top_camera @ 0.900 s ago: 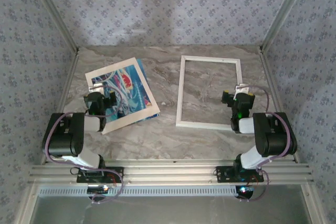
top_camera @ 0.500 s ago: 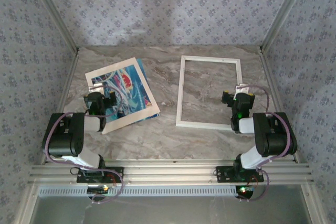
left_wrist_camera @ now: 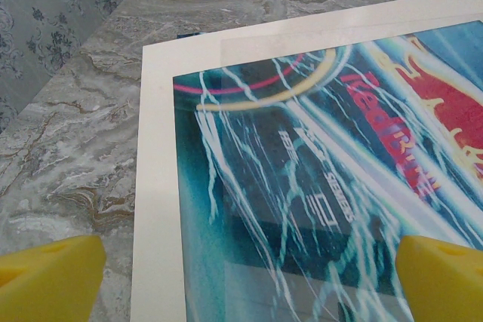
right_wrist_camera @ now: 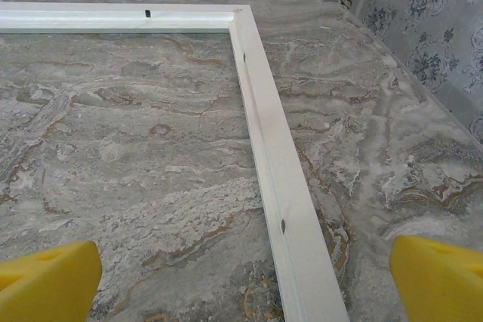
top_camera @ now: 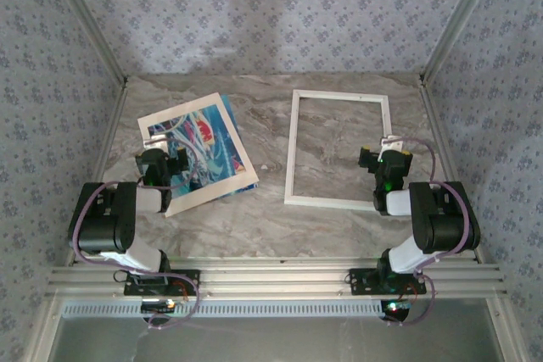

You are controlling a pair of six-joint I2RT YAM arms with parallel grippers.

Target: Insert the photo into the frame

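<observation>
Photo picture-side up | frame well apart | both jaws spread wide, holding nothing

Glossy paper photo, smooth white painted frame, marble-patterned matt table, yellow plastic pincer fingertips.

The photo is blue-teal with red marks; the frame is white; the table is grey marbled.

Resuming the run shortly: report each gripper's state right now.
Left gripper: open, holding nothing, over the photo.
Right gripper: open, holding nothing, over the frame.
</observation>
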